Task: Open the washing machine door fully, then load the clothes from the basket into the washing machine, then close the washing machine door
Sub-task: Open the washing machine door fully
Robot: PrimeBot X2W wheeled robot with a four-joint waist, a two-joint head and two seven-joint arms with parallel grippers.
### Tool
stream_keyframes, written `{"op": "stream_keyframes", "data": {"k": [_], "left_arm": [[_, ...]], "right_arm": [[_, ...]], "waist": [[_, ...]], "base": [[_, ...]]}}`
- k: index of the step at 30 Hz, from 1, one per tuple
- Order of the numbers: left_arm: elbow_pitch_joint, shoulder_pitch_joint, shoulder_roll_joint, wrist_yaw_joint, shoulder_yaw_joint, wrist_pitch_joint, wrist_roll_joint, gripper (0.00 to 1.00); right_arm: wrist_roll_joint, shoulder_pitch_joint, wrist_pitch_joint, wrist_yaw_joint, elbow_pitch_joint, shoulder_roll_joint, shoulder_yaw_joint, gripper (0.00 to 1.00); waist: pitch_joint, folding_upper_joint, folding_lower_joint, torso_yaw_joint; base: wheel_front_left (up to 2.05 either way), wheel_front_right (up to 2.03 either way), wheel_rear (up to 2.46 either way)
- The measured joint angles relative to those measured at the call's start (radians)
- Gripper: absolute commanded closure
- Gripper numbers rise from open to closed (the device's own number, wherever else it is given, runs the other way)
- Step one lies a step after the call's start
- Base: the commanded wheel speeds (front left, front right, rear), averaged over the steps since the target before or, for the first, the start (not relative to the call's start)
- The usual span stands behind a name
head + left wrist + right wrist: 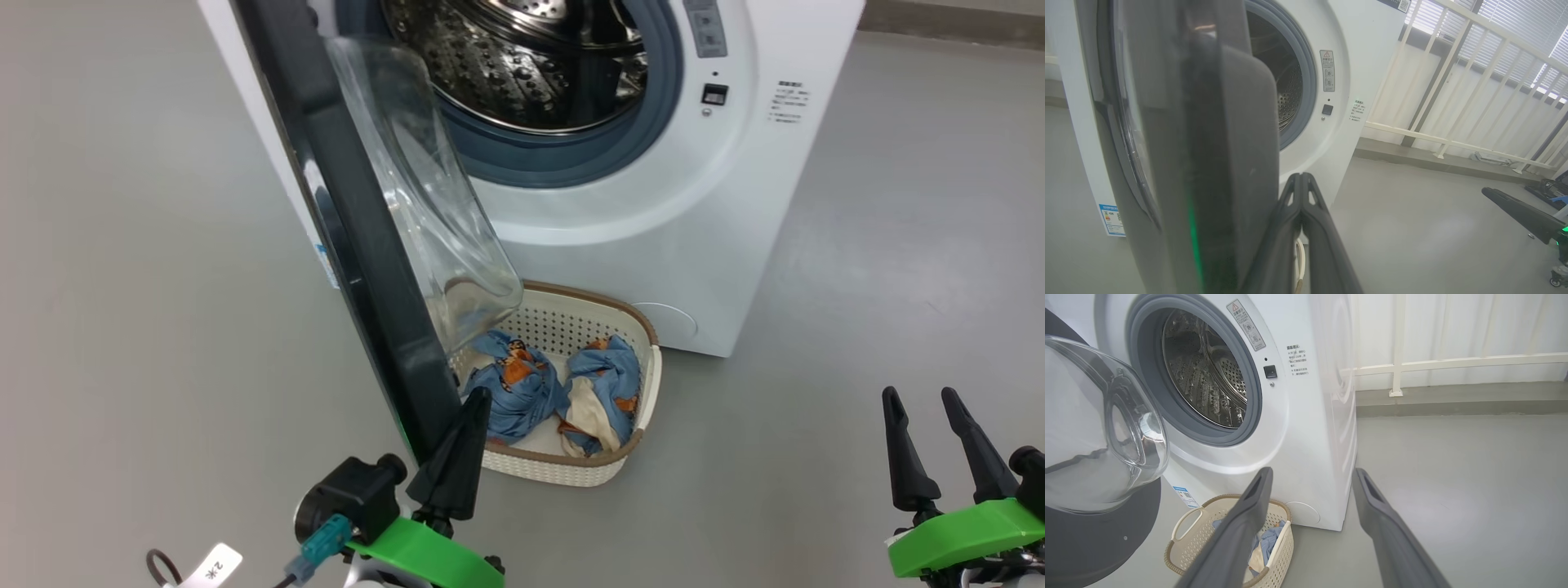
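The washing machine stands ahead with its steel drum exposed. The washing machine door is swung out and edge-on to me, its clear glass dome bulging over the basket. In that basket on the floor lie the clothes, two light-blue bundles. My left gripper is shut and empty, right beside the inner face of the door's lower rim; I cannot tell whether it touches. My right gripper hangs open and empty over bare floor, right of the basket.
A white railing and a low ledge run behind and to the right of the machine. A round white cap sits low on the machine's front, just behind the basket. Grey floor spreads to either side of the machine.
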Motion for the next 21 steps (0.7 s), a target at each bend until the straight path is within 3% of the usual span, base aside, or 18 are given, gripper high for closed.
{"op": "stream_keyframes", "data": {"k": [13, 21], "left_arm": [[0.012, 0.023, 0.002, 0.002, 0.088, 0.0, 0.027, 1.0], [-0.005, 0.072, 0.022, 0.027, 0.163, 0.0, 0.033, 1.0]], "right_arm": [[0.0, 0.023, 0.0, 0.0, 0.0, 0.007, 0.001, 0.0], [0.0, 0.035, 0.0, 0.0, -0.003, 0.012, 0.002, 0.0]], "waist": [[-0.021, 0.0, 0.0, 0.077], [-0.024, 0.0, 0.0, 0.098]], "base": [[0.0, 0.0, 0.0], [0.0, 0.0, 0.0]]}}
